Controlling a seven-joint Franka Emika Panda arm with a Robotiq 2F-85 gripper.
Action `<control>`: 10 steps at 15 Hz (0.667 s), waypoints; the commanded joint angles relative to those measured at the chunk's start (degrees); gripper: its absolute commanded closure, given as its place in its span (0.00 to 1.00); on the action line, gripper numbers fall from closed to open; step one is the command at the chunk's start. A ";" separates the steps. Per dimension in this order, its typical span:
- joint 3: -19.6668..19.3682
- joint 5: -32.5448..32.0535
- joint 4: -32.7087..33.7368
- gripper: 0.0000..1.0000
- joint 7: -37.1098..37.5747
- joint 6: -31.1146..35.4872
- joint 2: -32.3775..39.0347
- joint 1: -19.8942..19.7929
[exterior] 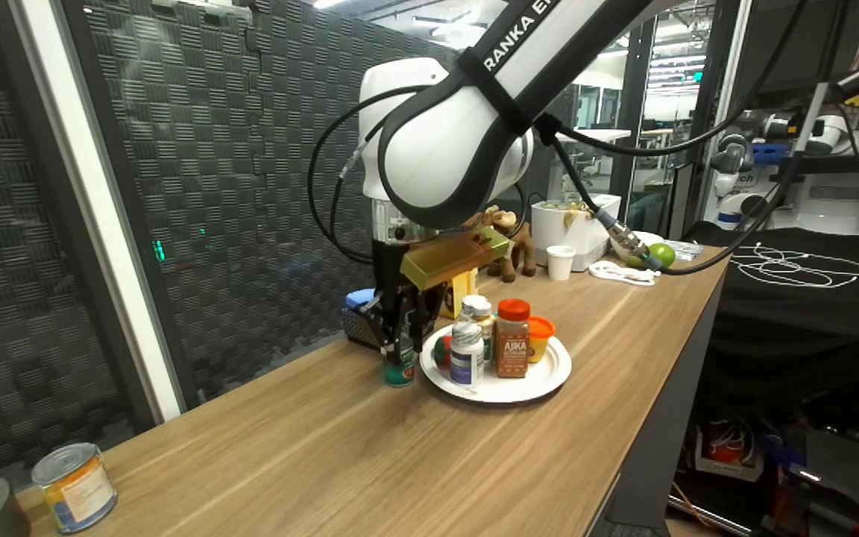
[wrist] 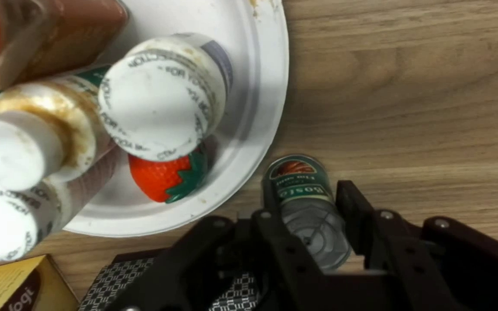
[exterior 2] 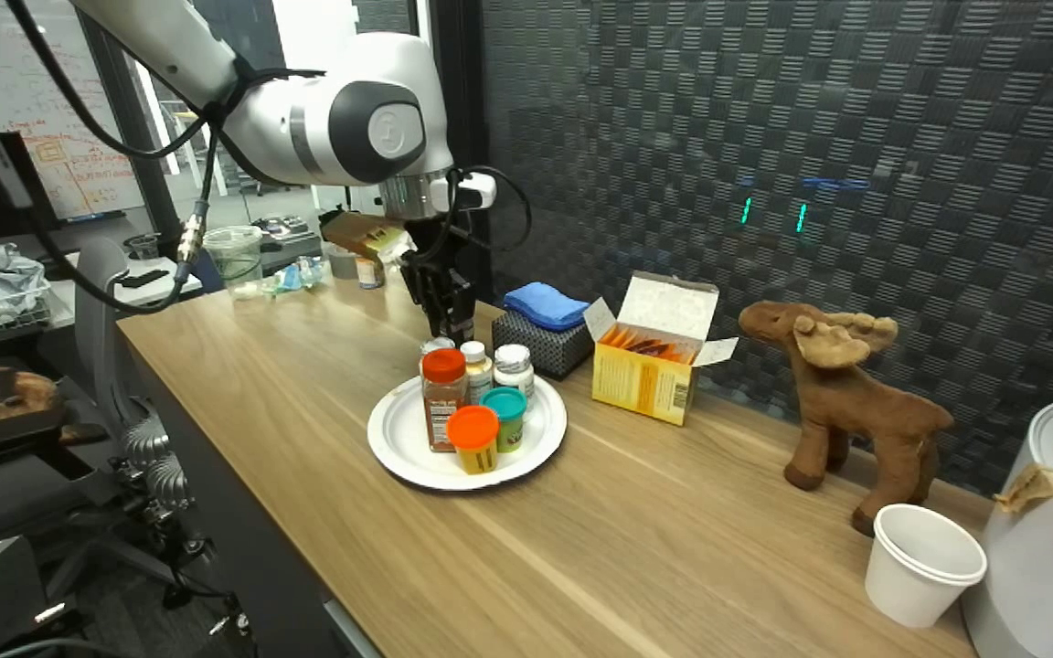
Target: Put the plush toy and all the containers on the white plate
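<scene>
Between both part-open fingers (wrist: 355, 211), green-labelled bottle (wrist: 311, 216), upright on tabletop (wrist: 404, 108), just outside white plate (wrist: 257, 138). Inside nearest rim: strawberry-like piece (wrist: 167, 177), white-capped pill bottle (wrist: 162, 97); farther in, red-lidded jar (exterior 2: 444, 402). Separated from plush toy (exterior 2: 856, 393), well apart near white cup (exterior 2: 915, 576), by patterned box (exterior 2: 536, 343), then yellow box (exterior 2: 645, 379).

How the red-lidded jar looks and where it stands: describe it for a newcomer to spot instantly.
On the wooden table, find the white plate. In an exterior view, the red-lidded jar stands on it, left of the orange-lidded tub. Its brown body, labelled AJIKA, sets it apart from that tub and the white-capped bottles.
</scene>
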 commanded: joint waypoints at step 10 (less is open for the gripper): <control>-0.40 0.26 2.81 0.00 -2.06 -0.24 1.54 0.46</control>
